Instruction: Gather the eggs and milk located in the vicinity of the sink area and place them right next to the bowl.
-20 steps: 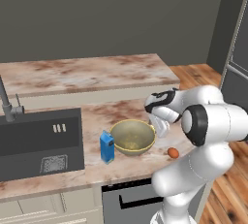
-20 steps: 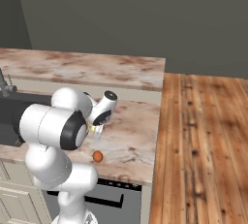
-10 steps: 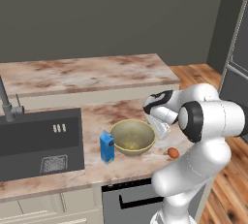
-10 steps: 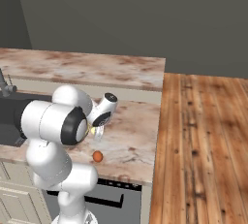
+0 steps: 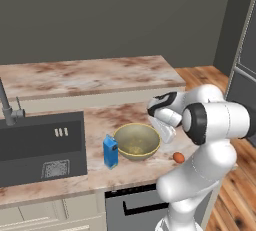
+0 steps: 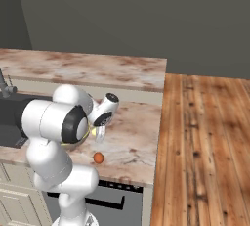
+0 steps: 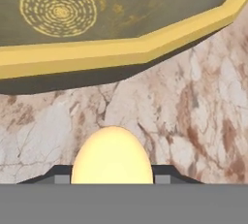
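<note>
From the hand view we record a pale cream-yellow egg [image 7: 112, 156] sitting between the two dark fingertips [image 7: 54, 173], which press against its sides: the claw [image 7: 112, 177] is clamped on this egg, held over the marble bench [image 7: 193, 106] just outside the yellow rim of the bowl [image 7: 126, 48]; whether the egg touches the bench we cannot tell. That egg shows only in part, as a pale yellow patch beside the claw in the right base view. The left base view gives what the hand view lacks: the bowl [image 5: 137, 141] stands on the bench [image 5: 110, 120] with the blue milk carton [image 5: 111, 151] just beside it on its sink side, and the reddish-brown egg [image 5: 178, 157] lies on the bench near the bowl's other side, close to the front edge. The black sink [image 5: 40, 147] with its grey faucet [image 5: 7, 107] lies well apart to the left. In the right base view the arm covers most of the bowl, but the reddish-brown egg [image 6: 98, 158] shows plainly on the bench [image 6: 136, 137], and the claw [image 6: 99, 133] hangs low above it. We find no legible writing or brand on the carton.
</note>
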{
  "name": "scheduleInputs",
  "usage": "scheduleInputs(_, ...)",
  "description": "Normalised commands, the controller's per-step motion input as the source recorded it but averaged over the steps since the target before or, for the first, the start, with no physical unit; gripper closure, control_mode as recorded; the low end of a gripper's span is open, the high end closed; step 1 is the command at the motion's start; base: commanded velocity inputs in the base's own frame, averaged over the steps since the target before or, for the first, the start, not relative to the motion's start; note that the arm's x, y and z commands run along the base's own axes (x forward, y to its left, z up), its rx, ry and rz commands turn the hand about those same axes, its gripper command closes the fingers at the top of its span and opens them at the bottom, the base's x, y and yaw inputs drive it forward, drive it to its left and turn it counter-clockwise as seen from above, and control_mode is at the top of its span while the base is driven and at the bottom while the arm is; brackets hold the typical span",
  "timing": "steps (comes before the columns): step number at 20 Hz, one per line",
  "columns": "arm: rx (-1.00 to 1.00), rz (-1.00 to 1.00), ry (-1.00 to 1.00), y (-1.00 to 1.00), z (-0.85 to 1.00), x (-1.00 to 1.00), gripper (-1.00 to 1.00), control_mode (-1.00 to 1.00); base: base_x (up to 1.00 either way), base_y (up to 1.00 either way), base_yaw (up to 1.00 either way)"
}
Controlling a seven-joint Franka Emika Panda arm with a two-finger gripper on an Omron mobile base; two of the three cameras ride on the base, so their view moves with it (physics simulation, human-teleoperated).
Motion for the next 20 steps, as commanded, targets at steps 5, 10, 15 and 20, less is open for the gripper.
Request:
scheduleInputs(5, 0.00, 0.02, 0.00, 0.15, 0.00, -0.04, -1.00, -1.00, 0.00, 0.00, 0.00)
scheduleInputs(10, 0.00, 0.01, 0.00, 0.07, 0.00, -0.19, -1.00, -1.00, 0.00, 0.00, 0.00)
scheduleInputs(15, 0.00, 0.01, 0.00, 0.00, 0.00, -0.21, -1.00, -1.00, 0.00, 0.00, 0.00)
scheduleInputs(20, 0.00, 0.03, -0.06, 0.00, 0.00, -0.13, -1.00, -1.00, 0.00, 0.00, 0.00)
